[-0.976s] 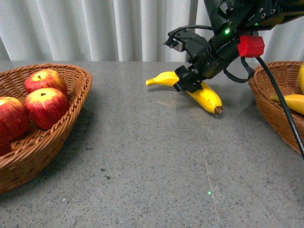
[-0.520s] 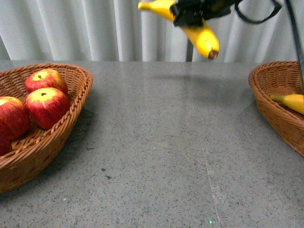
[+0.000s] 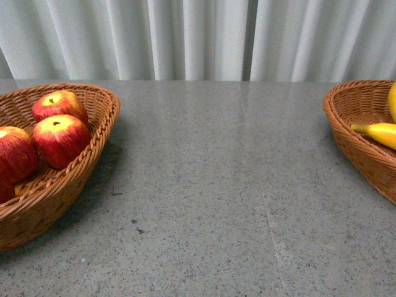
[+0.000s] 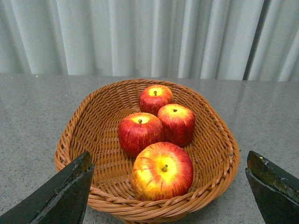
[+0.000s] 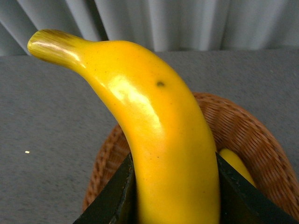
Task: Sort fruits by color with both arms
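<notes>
A staged indoor test setup, most likely a robotics lab, is showing here rather than a lived-in home or kitchen. A plain grey speckled stone-look tabletop point(image 3: 204, 185) is filling the front view, and pale pleated curtains point(image 3: 185, 37) are hanging as a backdrop directly behind it, hiding the rest of the room. Two brown wicker baskets are sitting at opposite edges of the table: one point(image 3: 93, 154) holding only glossy red apples point(image 3: 60, 140), the other point(image 3: 346, 124) holding only yellow bananas point(image 3: 378, 132). Nothing household-like is lying between them.
</notes>
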Available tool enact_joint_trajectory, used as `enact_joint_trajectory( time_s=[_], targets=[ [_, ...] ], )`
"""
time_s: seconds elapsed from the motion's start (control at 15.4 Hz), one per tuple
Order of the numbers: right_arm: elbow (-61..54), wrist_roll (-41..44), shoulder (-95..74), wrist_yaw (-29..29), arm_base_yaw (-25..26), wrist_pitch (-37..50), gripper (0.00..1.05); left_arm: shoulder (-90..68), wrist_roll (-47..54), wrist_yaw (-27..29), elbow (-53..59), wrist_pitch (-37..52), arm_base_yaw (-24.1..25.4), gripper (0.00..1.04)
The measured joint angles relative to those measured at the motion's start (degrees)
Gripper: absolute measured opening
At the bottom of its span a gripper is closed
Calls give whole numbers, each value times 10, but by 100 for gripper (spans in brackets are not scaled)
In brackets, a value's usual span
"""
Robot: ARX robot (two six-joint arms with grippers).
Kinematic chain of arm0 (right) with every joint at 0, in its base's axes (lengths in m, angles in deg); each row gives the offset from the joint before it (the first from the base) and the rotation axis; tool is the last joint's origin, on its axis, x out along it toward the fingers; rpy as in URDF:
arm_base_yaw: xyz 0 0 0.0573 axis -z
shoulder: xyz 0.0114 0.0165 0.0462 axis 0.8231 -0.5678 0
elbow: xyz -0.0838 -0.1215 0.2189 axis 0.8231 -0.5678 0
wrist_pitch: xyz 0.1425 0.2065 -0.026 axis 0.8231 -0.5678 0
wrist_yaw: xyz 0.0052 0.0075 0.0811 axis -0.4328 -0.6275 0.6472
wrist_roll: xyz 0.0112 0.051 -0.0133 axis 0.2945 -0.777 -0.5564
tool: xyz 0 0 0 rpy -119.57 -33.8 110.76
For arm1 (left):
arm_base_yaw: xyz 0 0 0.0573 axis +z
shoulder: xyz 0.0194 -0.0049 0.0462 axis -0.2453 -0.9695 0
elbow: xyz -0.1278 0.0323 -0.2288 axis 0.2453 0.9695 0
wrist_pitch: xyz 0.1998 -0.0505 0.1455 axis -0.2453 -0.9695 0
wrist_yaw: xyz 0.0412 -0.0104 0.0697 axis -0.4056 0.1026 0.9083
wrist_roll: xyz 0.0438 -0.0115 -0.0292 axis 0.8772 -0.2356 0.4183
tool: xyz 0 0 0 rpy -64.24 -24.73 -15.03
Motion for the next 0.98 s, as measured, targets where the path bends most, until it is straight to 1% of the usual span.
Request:
enact_joint_trajectory(
  time_s=[0.2, 0.39, 0.46, 0.59, 0.65, 0.78, 0.85, 0.98],
  targets=[
    [-28, 38, -35, -23, 19, 17, 38, 0, 0, 0, 0, 0, 0, 98],
    [-29, 62, -66, -40, 2, 16, 38, 0, 0, 0, 0, 0, 0, 98],
    [-27, 85, -91, -51, -12, -3, 46, 0, 0, 0, 0, 0, 0, 98],
    [-12, 87, -91, -55, -20, 7, 72, 0, 0, 0, 0, 0, 0, 98],
    [0, 86, -85, -55, -20, 7, 83, 0, 0, 0, 0, 0, 0, 98],
    [20, 81, -62, -50, -20, 0, 100, 0, 0, 0, 0, 0, 0, 98],
    [30, 75, -40, -42, -23, -2, 98, 0, 0, 0, 0, 0, 0, 98],
    [35, 61, 16, -19, -28, -2, 98, 0, 0, 0, 0, 0, 0, 98]
  ],
)
